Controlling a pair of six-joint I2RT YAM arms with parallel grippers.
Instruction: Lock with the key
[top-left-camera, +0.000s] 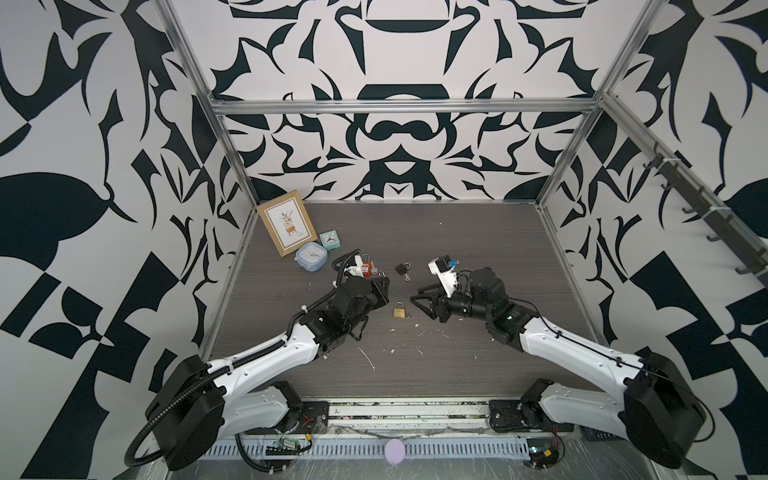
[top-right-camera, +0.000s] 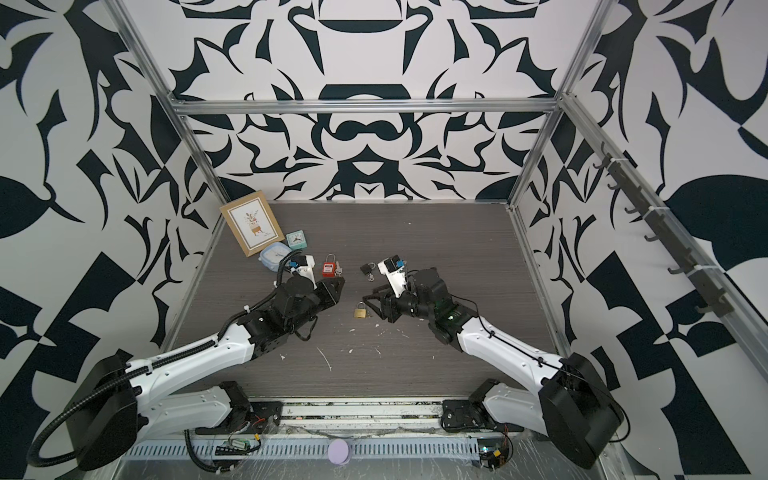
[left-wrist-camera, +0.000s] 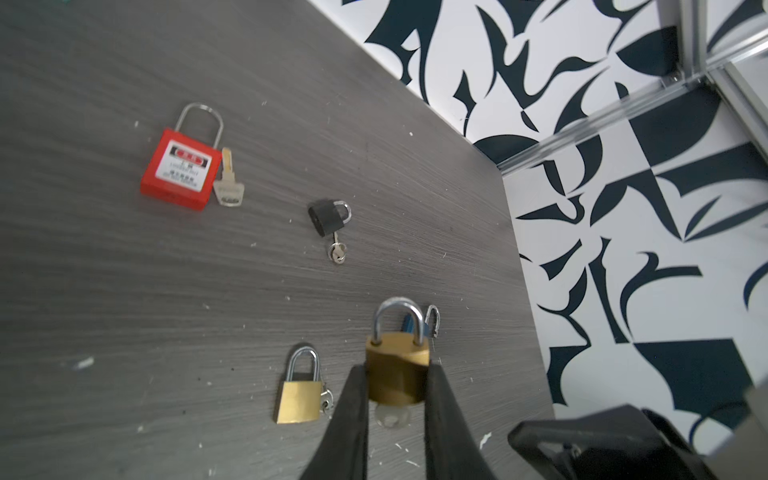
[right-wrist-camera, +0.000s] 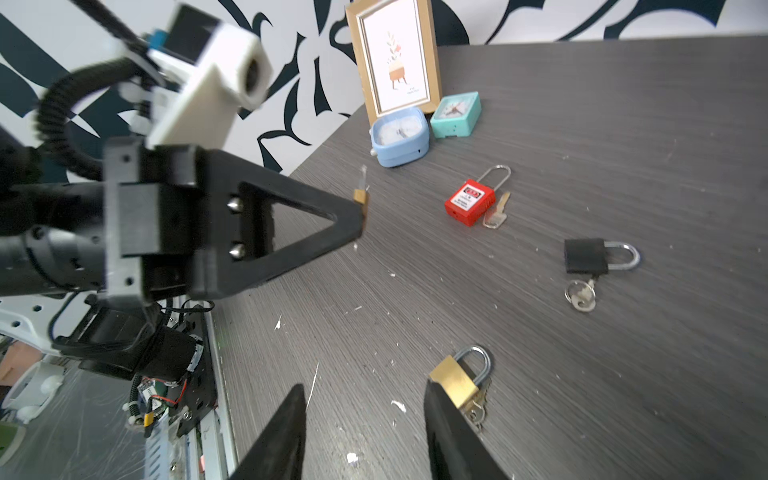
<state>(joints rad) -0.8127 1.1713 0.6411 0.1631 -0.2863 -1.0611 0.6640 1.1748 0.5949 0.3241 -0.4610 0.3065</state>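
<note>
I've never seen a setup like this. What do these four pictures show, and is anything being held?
Two robot arms, the left arm and the right arm, work over a grey table. Two pictures look down from overhead cameras set side by side; the other two come from a camera on each wrist. The left gripper is shut on a brass padlock with a key in it. The right gripper is open and empty. On the table lie a second brass padlock and a black padlock, each with a key beside it, a red padlock with a loose key beside it, a frame, a blue clock and a teal clock.
</note>
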